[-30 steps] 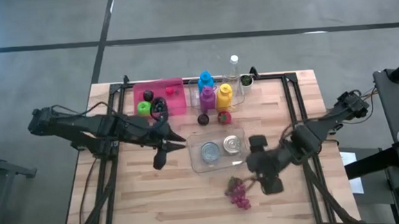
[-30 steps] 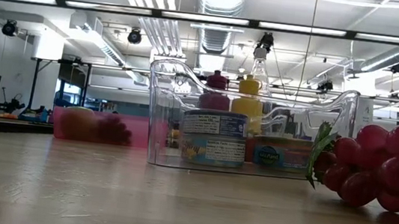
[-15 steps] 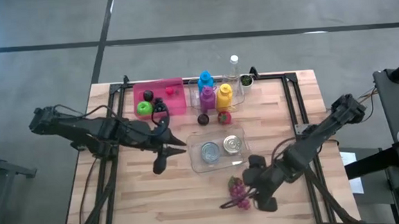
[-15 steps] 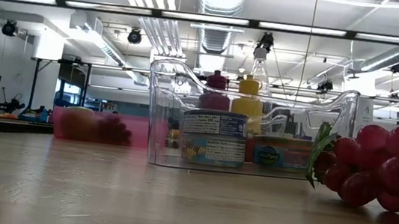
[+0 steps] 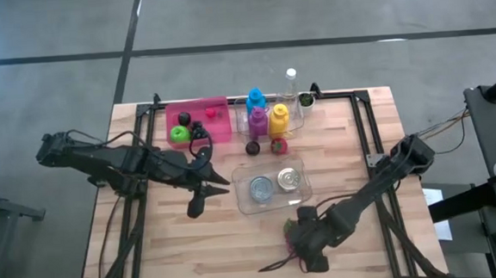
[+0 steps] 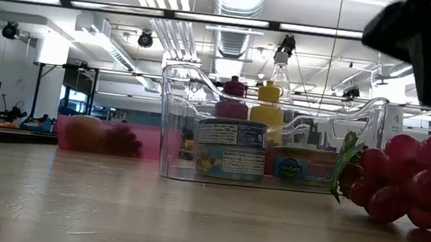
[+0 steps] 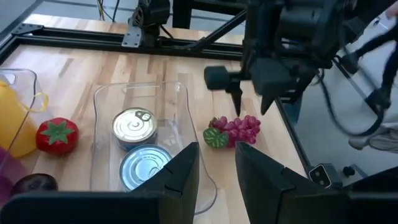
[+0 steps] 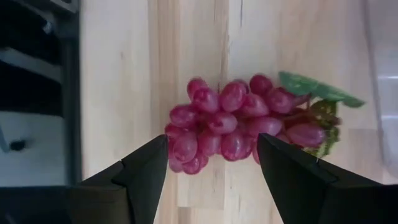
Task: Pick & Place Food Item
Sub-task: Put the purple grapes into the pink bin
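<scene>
Right gripper point(image 8: 211, 180) hangs above the grape bunch point(image 8: 245, 124), fingers spread to either side and not touching it, the bunch lying on the wood just beside the clear tub point(image 5: 272, 187); closing off-centre could squeeze loose grapes and let it slip.

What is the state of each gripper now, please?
Left gripper: open, holding nothing.
Right gripper: open, fingers either side of the grapes, not gripping.

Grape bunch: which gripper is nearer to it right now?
Right. The right gripper hangs directly above the grape bunch, fingers open either side. The left gripper waits beyond the clear bin.
</scene>
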Tool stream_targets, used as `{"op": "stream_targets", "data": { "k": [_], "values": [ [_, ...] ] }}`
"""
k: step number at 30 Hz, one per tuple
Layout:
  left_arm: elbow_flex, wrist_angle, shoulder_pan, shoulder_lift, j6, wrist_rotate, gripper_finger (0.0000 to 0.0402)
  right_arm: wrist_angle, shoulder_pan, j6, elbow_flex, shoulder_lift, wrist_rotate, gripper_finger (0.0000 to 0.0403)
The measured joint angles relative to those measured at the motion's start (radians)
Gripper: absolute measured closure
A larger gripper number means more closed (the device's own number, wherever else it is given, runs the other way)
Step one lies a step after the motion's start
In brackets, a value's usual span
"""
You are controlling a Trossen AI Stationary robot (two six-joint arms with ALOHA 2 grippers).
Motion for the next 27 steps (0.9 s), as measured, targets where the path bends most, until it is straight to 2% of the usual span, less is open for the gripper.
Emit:
{"op": "stream_targets", "data": {
  "k": [8,18,27],
  "values": [
    [0.0,0.002,0.0,0.0,-0.011,0.0,0.0293,-0.003,-0.002,-0.033,-0.009,0.078,-0.005,0.0165],
    [0.0,0.003,0.0,0.0,-0.014,0.0,0.0293,0.009,-0.014,-0.075,-0.018,0.092,0.001,0.02],
    [-0.001,0.002,0.001,0.0,-0.014,0.0,0.0293,0.007,-0.016,-0.004,-0.018,0.094,-0.087,0.022]
  ]
}}
